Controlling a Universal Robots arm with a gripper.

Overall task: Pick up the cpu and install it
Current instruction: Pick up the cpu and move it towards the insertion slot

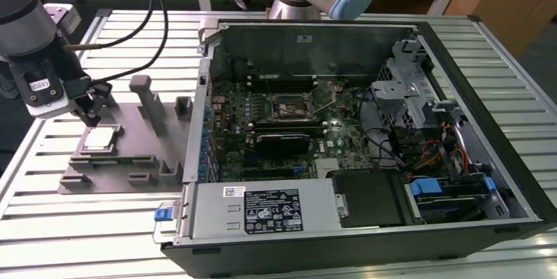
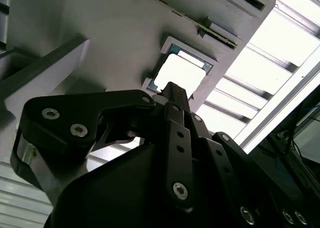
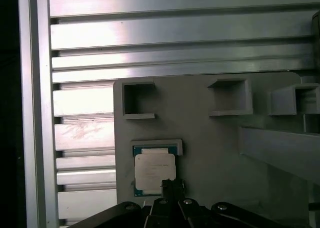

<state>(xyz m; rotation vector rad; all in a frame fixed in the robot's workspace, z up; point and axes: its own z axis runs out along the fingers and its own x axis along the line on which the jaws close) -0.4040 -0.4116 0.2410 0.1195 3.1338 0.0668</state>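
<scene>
Over grey fixture (image 1: 132, 145), hand (image 1: 90, 120) near cpu (image 1: 98, 139)

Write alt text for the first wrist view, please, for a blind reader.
The cpu lies flat in a square pocket of the grey fixture, with the black claw close by one edge. The fixture rests on a ribbed metal table.

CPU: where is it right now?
The cpu sits in its recess on the grey fixture at the exterior view's left, outside the open computer case, with the tool close beside it.
</scene>
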